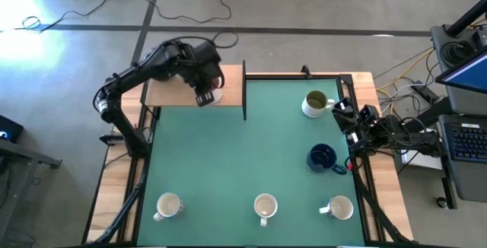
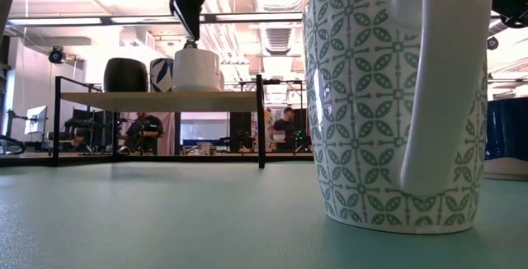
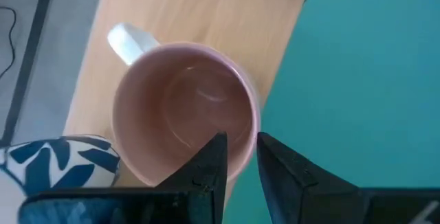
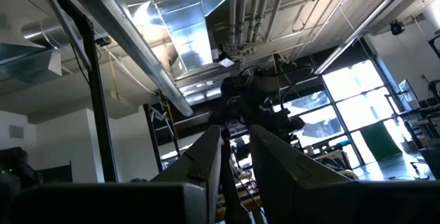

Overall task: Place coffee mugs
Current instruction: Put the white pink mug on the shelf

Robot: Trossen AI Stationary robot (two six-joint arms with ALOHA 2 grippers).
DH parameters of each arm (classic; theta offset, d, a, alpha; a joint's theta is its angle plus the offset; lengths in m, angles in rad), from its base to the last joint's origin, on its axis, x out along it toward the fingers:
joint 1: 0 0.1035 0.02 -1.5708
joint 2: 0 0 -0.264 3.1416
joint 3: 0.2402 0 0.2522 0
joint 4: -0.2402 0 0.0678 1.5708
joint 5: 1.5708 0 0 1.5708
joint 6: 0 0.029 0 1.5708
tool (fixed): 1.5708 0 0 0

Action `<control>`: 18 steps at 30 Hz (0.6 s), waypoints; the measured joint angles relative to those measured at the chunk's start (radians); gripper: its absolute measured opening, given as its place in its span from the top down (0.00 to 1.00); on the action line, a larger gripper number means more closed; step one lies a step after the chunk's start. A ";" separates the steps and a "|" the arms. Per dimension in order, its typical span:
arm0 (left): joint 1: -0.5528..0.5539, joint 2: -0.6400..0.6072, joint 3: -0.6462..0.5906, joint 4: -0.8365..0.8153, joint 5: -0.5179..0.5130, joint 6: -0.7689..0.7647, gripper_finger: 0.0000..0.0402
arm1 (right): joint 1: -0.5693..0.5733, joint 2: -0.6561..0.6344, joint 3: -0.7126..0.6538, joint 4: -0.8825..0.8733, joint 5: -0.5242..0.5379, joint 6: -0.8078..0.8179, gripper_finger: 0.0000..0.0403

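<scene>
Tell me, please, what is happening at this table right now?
The left gripper is over the wooden shelf at the table's far left corner, its fingers straddling the rim of a pink-lined mug standing there beside two other mugs. Five mugs wait on the green mat. The right gripper is parked at the table's right edge.

Bright overhead light, window glare, nearest mug (image 2: pixel 396 96) sharp.

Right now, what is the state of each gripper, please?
Left gripper: slightly open, astride the rim of the pink mug, not clamping it.
Right gripper: slightly open, holding nothing.
</scene>
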 joint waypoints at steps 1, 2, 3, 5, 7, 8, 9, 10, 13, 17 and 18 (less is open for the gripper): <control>-0.005 0.000 -0.008 0.001 -0.002 0.005 0.85 | 0.000 0.000 0.000 0.000 0.000 0.000 0.83; -0.010 0.000 -0.017 0.001 -0.003 0.008 0.85 | 0.000 0.000 0.000 0.000 0.000 0.000 0.83; -0.013 0.000 -0.026 0.000 -0.004 0.012 0.85 | 0.000 0.000 0.000 0.000 0.000 0.000 0.83; -0.018 0.000 -0.041 0.000 -0.005 0.014 0.85 | 0.000 0.000 0.000 0.000 0.000 0.000 0.83; -0.019 0.000 -0.052 0.003 -0.004 0.015 0.85 | 0.000 0.000 0.000 0.000 0.000 0.000 0.83; -0.019 0.000 -0.059 0.005 -0.004 0.015 0.85 | 0.000 0.000 0.000 0.000 0.000 0.000 0.83; -0.019 0.000 -0.067 0.006 -0.004 0.015 0.85 | 0.000 0.000 0.000 0.000 0.000 0.000 0.83; -0.018 0.000 -0.075 0.008 -0.005 0.016 0.85 | 0.000 0.000 0.000 0.000 0.000 0.000 0.83; -0.019 0.000 -0.105 0.011 -0.005 0.018 0.85 | 0.000 0.000 0.000 0.000 0.000 0.000 0.83; -0.018 0.000 -0.135 0.013 -0.008 0.049 0.85 | 0.000 0.000 0.000 0.000 0.000 0.000 0.83; -0.018 0.000 -0.137 0.013 -0.008 0.055 0.85 | 0.000 0.000 0.000 0.000 0.000 0.000 0.83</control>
